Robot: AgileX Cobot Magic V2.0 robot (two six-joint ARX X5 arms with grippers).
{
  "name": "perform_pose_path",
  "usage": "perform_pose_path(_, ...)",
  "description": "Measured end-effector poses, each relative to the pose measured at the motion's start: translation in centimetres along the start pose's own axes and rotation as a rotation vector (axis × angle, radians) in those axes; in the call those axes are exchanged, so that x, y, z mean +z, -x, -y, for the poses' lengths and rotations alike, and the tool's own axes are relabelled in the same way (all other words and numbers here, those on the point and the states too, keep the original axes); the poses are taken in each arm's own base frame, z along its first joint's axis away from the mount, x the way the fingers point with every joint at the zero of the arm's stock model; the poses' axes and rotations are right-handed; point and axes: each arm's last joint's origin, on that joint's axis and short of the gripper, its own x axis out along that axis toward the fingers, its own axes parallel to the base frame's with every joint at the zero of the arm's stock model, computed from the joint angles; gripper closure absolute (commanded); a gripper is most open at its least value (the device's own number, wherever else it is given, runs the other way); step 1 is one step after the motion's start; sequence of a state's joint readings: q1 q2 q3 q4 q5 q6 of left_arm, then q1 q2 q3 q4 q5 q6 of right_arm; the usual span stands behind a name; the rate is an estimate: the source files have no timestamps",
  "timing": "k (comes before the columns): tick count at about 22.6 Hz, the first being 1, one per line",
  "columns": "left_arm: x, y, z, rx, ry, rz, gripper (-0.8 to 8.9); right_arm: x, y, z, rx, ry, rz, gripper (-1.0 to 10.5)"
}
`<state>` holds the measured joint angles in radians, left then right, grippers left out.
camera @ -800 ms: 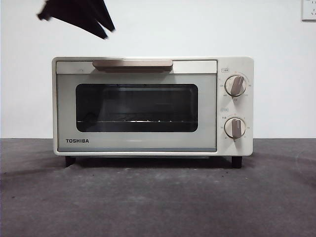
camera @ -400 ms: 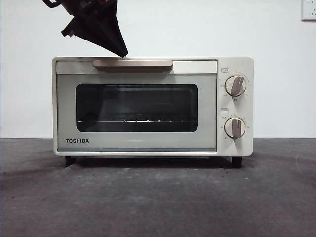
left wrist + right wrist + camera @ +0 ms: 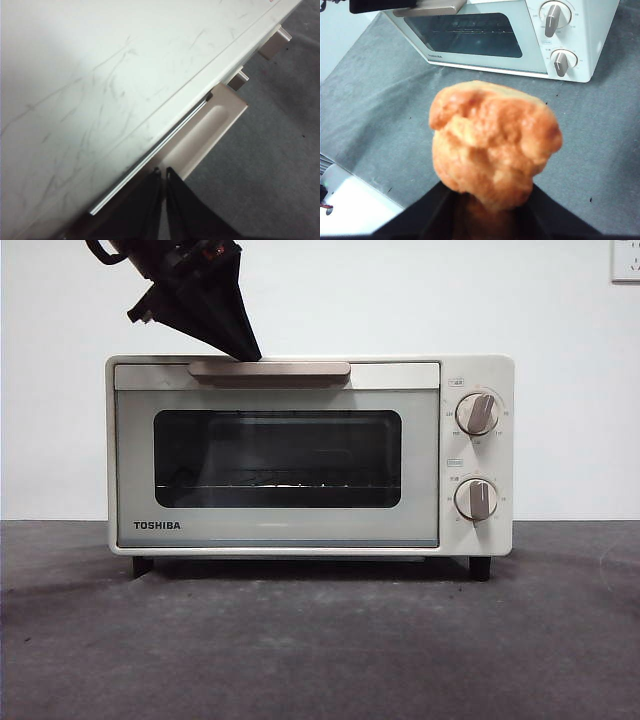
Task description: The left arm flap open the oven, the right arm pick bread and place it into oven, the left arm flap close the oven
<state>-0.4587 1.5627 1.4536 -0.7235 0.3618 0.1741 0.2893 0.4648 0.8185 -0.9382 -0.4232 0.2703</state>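
grey felt-like table (image 3: 320, 640) under a white wall holds the oven (image 3: 310, 455), whose door is shut, so none of the three steps is finished. left gripper (image 3: 162, 175), jaws pressed nearly together and holding nothing, sits with its tips at the beige handle (image 3: 268, 369) just left of its middle, just above the door's top edge. right gripper (image 3: 487, 200) clamps the bread (image 3: 492, 142), raised well in front of the oven.

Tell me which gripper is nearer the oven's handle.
Left. The left gripper sits at the handle with jaws nearly together. The right gripper holds the bread out in front of the oven, well away.
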Motion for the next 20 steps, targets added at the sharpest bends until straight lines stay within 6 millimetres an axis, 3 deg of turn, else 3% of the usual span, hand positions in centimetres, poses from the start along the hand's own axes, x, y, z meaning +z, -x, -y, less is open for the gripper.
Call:
perform_pose_path(14,-1.0,-0.2,2.4,-0.050,-0.004,-0.149,7.97,0.0,0.0,0.0,0.000,-0.008,0.000,8.1)
perform_pose_path(20,-2.3,-1.1,3.5,-0.086,0.008,-0.196,7.97,0.0,0.0,0.0,0.003,-0.023,-0.001,8.1)
